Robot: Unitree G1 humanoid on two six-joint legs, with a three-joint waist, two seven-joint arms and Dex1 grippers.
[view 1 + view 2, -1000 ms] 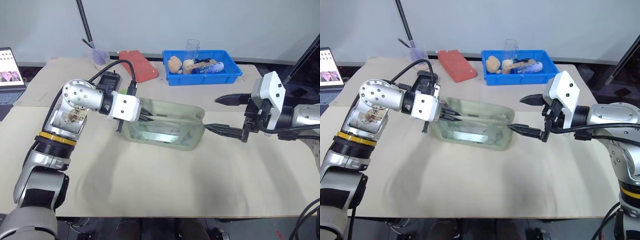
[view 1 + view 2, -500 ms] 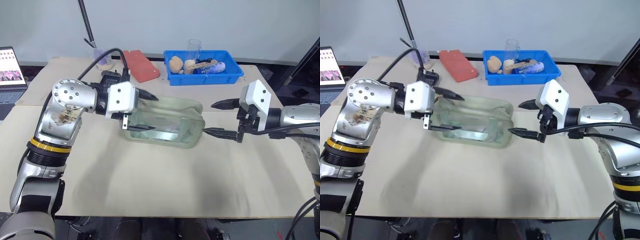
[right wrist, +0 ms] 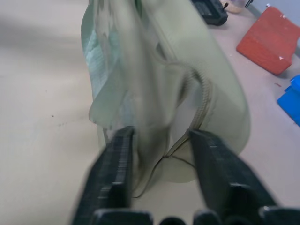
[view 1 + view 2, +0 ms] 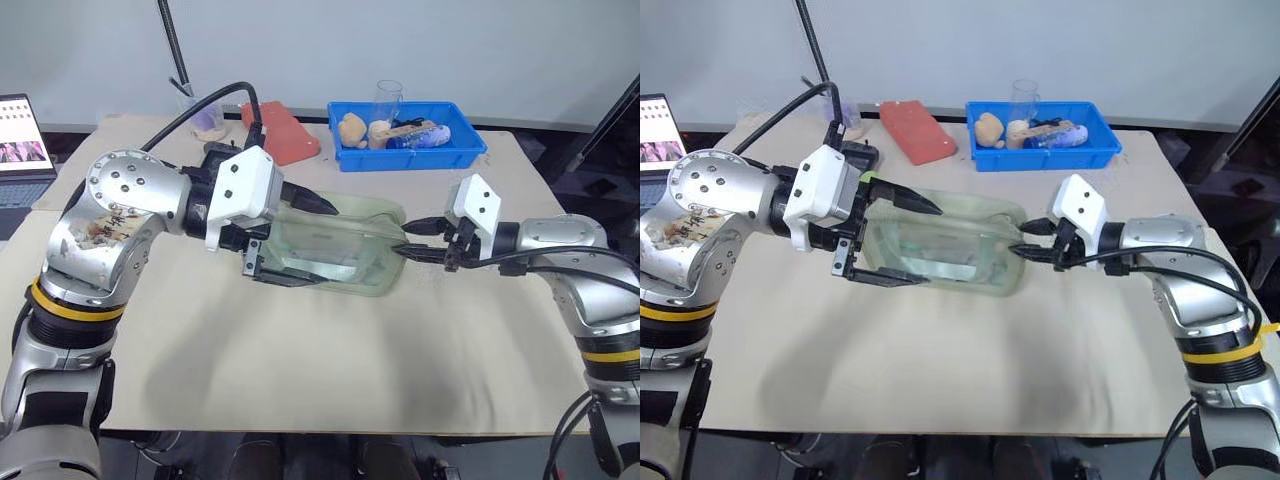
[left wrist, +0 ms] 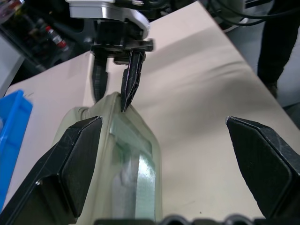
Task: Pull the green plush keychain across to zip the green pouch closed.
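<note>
The pale green pouch (image 4: 345, 245) lies on its side in the middle of the table, its clear window facing me. My left gripper (image 4: 300, 240) is open wide at the pouch's left end, one finger above it and one in front along the table. My right gripper (image 4: 415, 240) is closing its fingers (image 3: 117, 168) on the fabric at the pouch's right end (image 5: 112, 101). A small bit of the bright green plush keychain (image 4: 868, 179) peeks out behind my left gripper's body; the rest is hidden.
A blue tray (image 4: 465, 150) with a tan plush, a bottle and a glass stands at the back. A flat red case (image 4: 280, 130), a plastic cup (image 4: 205, 115) and a black device are at the back left. A laptop (image 4: 20, 140) sits far left.
My left gripper has opened and pulled back and up from inside the pouch's left end. My right gripper has moved in to the pouch's right end and narrowed its fingers onto it.
</note>
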